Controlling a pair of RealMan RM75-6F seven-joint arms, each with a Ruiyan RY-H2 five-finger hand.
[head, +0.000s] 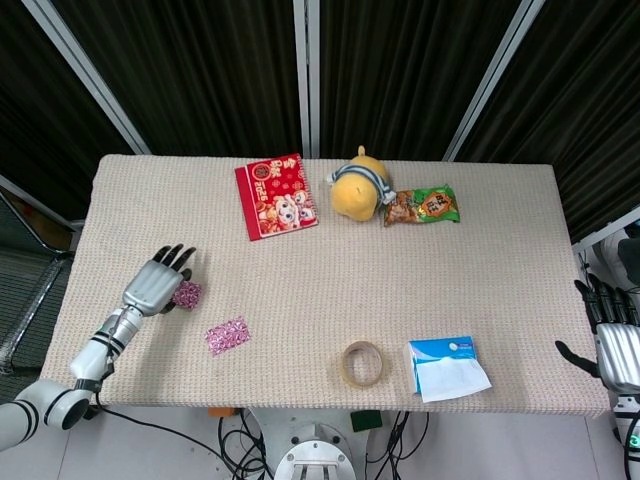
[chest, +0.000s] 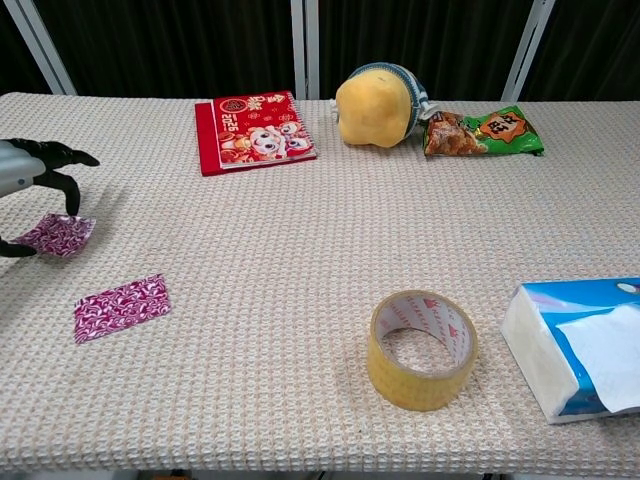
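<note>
step: you are picking the pink packet (chest: 58, 234) off the tabletop (head: 330, 290), near its left edge; judged just begun.
left hand (head: 158, 283): over the packet, fingers curled, pinching it, one edge raised.
next: firm the pinch, lift straight.
right hand (head: 612, 340): released, off the tabletop's right edge.

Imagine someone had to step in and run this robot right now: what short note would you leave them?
Left hand: fingers on the pink wrapper near the table's left edge, one corner lifted; grip looks partial, not clearly secure.
Right hand: open, off the right edge, holding nothing.
Second pink wrapper lies flat nearby, untouched.
Done: the hand is on the first wrapper. Left: probably firm up the grip and lift it.
</note>
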